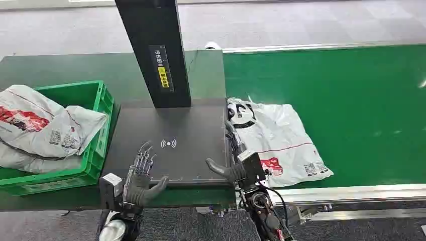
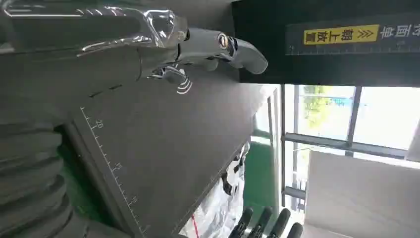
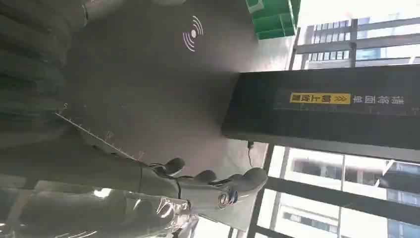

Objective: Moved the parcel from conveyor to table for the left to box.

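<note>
- White plastic with a red line and small square codes: that is the parcel [image 1: 279, 143]. It lies flat on the green belt [image 1: 351, 100], at the belt's left edge, just beside the dark scale plate [image 1: 171, 145].
- Right hand [image 1: 236, 168] is low at the parcel's near left corner. Its thumb points left over the plate's near right corner. Its fingers [image 1: 232, 131] reach far along the parcel's left side. I cannot tell for sure if they pinch the bag or just lie on it.
- To do this step well, I think the right hand should get a firm hold of the bag's edge first, because the thin plastic can slip.
- Next it should lift or slide the parcel left onto the plate, flat, near the wave mark [image 1: 169, 143].
- The black post [image 1: 153, 50] stands at the far side of the plate, so the bag should stay on the near side of it.
- Left hand [image 1: 139, 175] rests over the near left part of the plate. Its fingers are spread and it holds nothing. It should wait there and keep out of the way.
- Green box [image 1: 95, 145] sits at the far left with a grey bag [image 1: 45, 128] in it. That is where the parcel should go last.
</note>
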